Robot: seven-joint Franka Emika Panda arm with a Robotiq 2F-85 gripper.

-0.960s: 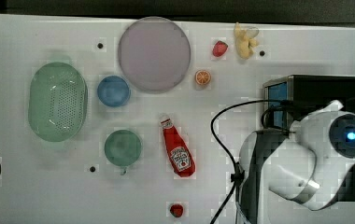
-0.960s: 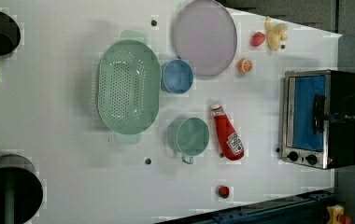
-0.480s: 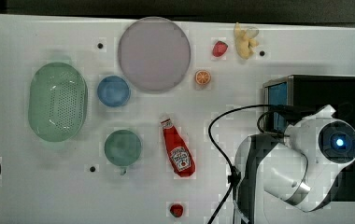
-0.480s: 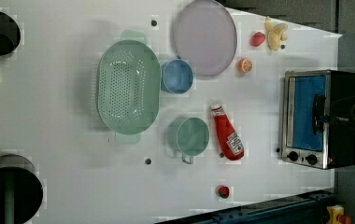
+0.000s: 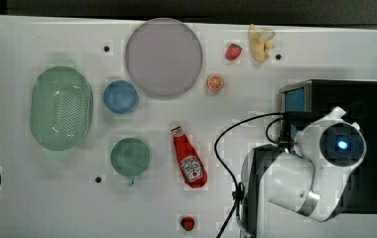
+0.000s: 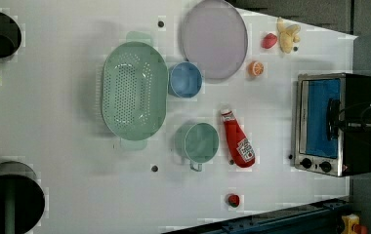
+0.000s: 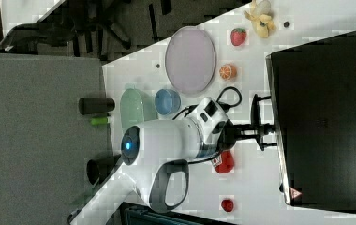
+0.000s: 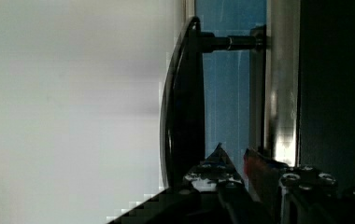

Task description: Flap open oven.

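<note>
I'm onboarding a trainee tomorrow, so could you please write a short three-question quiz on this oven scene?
1. True or false: the oven door is already flapped down flat.
2. In the left view, which object lies nearest the ketchup bottle: A) the green mug, B) the banana, C) the strawberry?
3. Fill in: the end effector is at the oven's door ____.

Key: 1 false, the blue glass stands upright in its frame; 2 A; 3 handle.

A glossy white arm [image 7: 166,140] with a glowing blue light, black cable and grey joint trim.
</note>
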